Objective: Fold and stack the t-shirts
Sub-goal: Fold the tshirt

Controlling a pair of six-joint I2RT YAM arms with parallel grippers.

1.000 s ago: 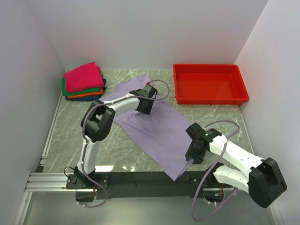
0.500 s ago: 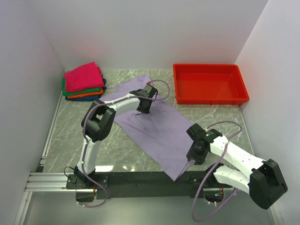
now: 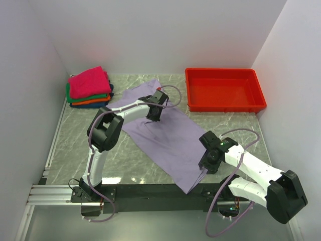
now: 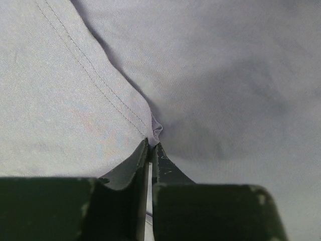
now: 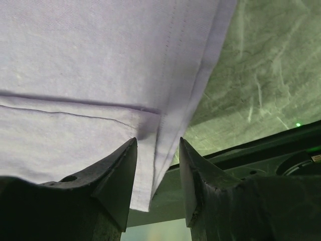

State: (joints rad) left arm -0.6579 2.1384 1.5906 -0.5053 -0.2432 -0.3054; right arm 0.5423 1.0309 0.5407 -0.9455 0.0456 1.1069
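The pale lavender cloth t-shirt (image 3: 165, 135) lies spread out on a diagonal across the green marbled tabletop (image 3: 70, 145), from the far middle down to the near edge. The left gripper (image 4: 152, 145) is down on the shirt's far end. Its jaws are clenched almost together, with a small pucker of lilac cloth nipped between the tips, right beside a stitched seam. The right gripper (image 5: 158, 143) sits at the near right hem, its 2 fingers (image 5: 118, 170) parted. The stitched edge lies in the gap between them and nothing is clamped.

In the far left corner is a stack of 4:
- magenta-pink folded t-shirt (image 3: 89, 83) on top
- green folded t-shirt (image 3: 80, 99)
- orange folded t-shirt (image 3: 93, 102)
- dark blue folded t-shirt (image 3: 111, 91) lowest

The red plastic rectangular tray (image 3: 224, 108) stands far right, near the lavender shirt's far edge.
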